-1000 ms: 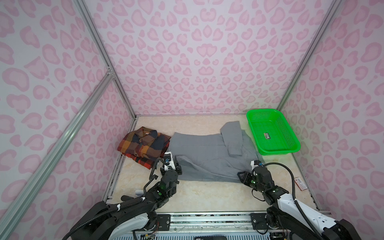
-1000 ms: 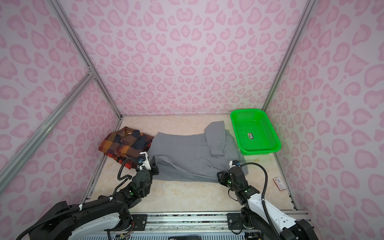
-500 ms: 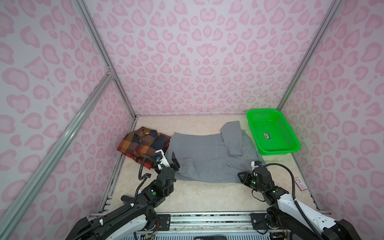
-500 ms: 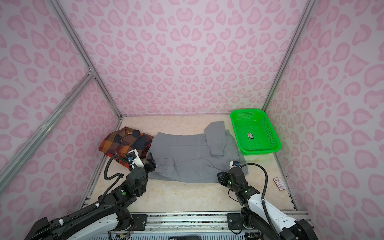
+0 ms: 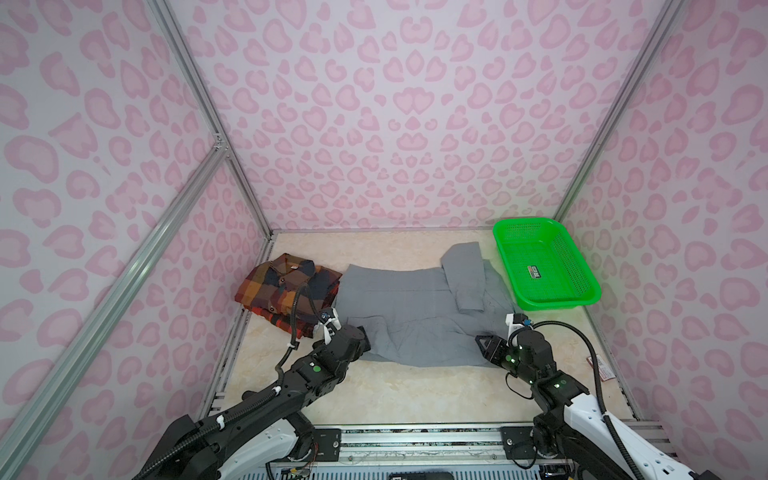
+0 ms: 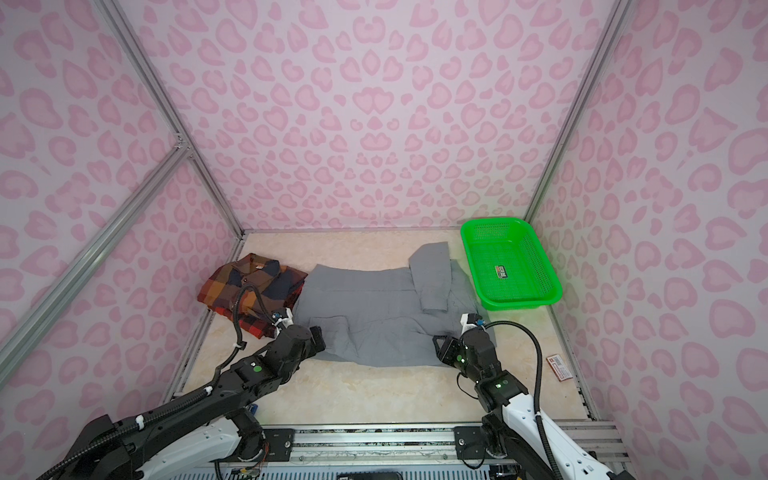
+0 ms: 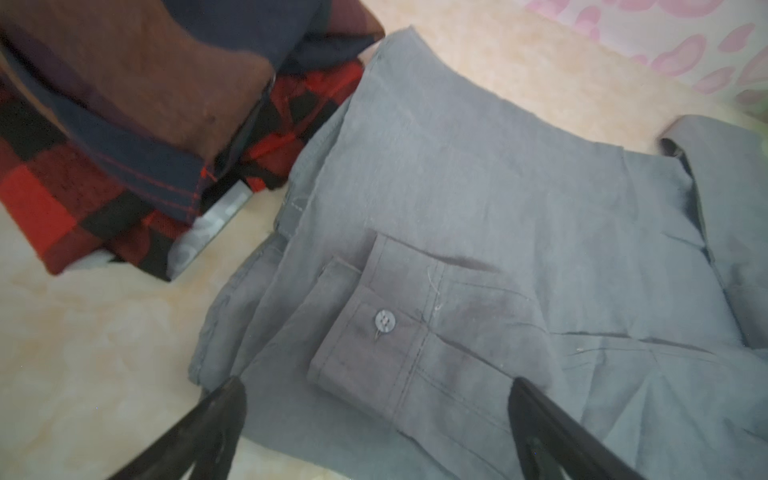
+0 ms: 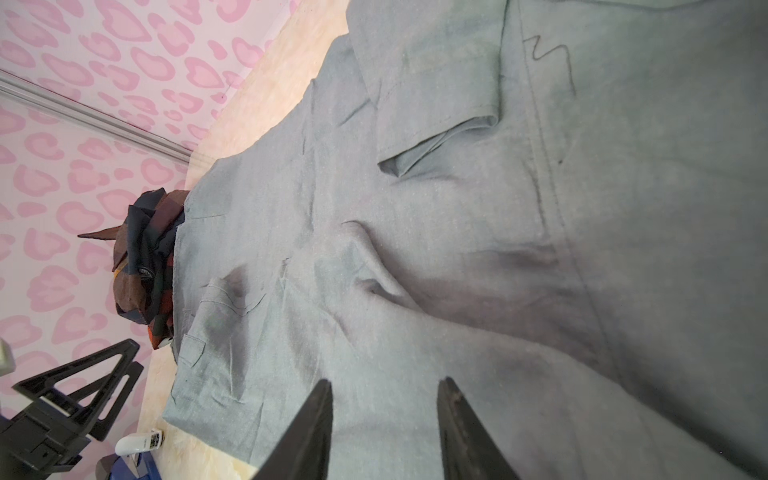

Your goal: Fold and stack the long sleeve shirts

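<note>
- The left jaws stand spread wide and grip nothing. They hang just above the buttoned cuff (image 7: 395, 345) at the near left corner of the gray shirt (image 5: 415, 316).
- The right jaws stand partly spread at the gray shirt's near right corner. Flat gray cloth shows in the gap, and nothing is visibly pinched.
- The gray shirt lies spread on the bench (image 5: 395, 386). One sleeve (image 5: 467, 278) is folded over its far right part, and the cuffed sleeve lies across its near left part.
- The plaid shirt (image 5: 282, 291) sits folded against the gray shirt's left edge.
- A green basket (image 5: 557, 257) stands just beside the gray shirt's far right end.
- A small packet (image 5: 598, 368) lies well right of the gray shirt's near edge.
</note>
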